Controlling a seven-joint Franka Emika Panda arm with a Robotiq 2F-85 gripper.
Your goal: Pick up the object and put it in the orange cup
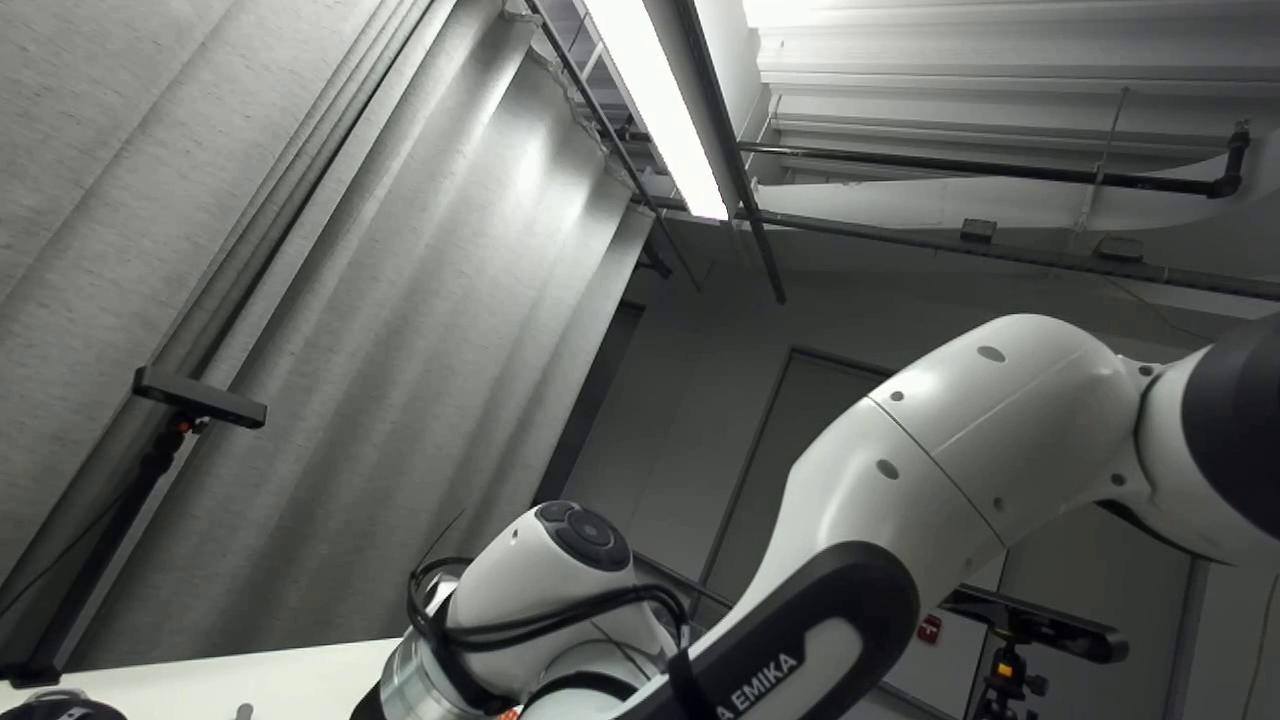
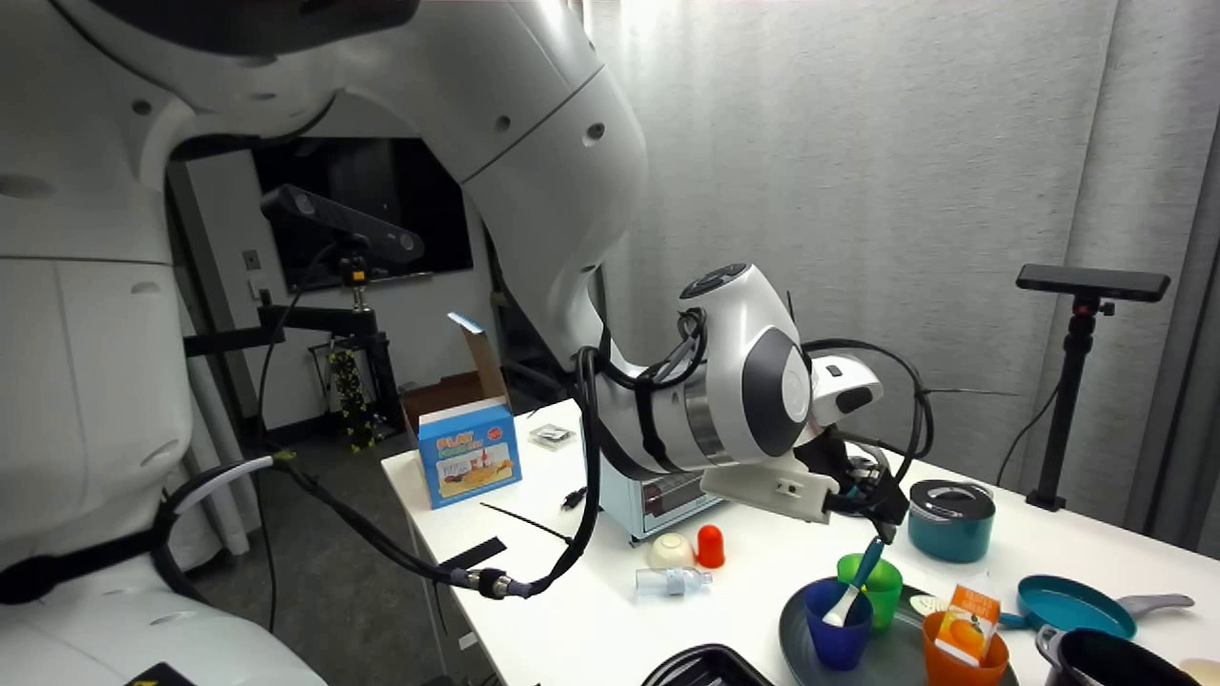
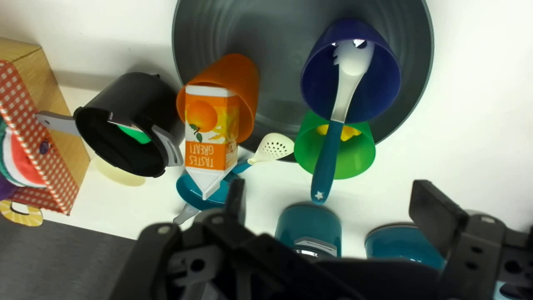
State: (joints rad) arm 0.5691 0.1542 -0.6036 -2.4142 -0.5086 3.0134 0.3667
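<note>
"Wrist view?"
"Close behind the tool (image 3: pixel 327 193), facing down; well back from it, in an exterior view, the same orange cup (image 2: pixel 961 675) shows."
"And the ceiling (image 1: pixel 1000 55)?"
"In an exterior view, tilted up."

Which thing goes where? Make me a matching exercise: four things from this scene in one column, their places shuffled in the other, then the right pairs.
1. juice carton
2. teal-handled utensil
3. yellow piece
4. green piece

A. inside the black pot
B. sticking out of the blue cup
C. inside the green cup
D. sticking out of the orange cup

Right pairs: 1-D, 2-B, 3-C, 4-A
</note>
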